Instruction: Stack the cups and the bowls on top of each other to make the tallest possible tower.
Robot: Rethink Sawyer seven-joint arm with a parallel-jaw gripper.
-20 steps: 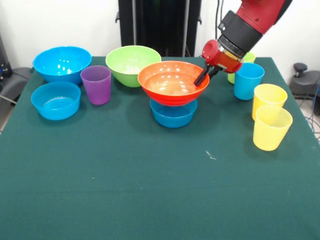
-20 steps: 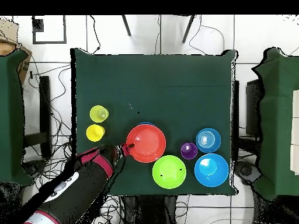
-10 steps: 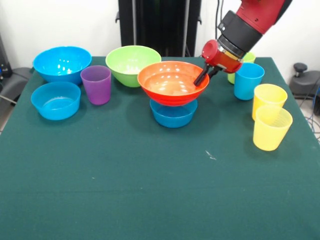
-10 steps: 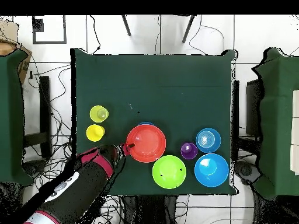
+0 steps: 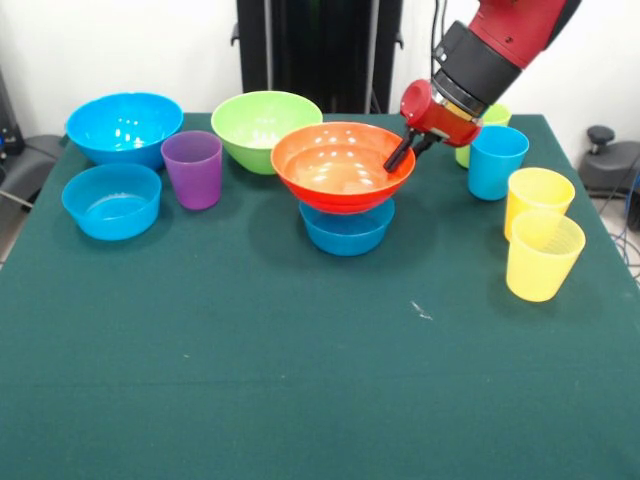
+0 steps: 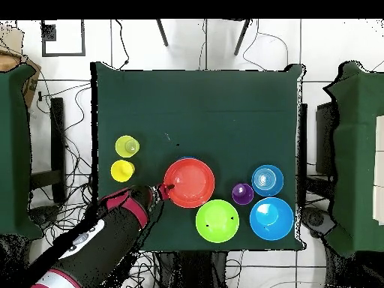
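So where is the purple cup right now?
In the front view the purple cup stands on the table's left side, upright, between the small blue bowl and the lime green bowl. It is not on the orange bowl yet.

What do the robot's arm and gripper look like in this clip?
The arm is thick and rounded, with glossy red shells split by a black band with a pale ring. It ends in a red rounded wrist block carrying the slim black gripper. No cables or markings show on it.

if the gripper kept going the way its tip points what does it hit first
Probably the orange bowl: the gripper slants down toward its inside at the rim and may already touch it. Depth is unclear.
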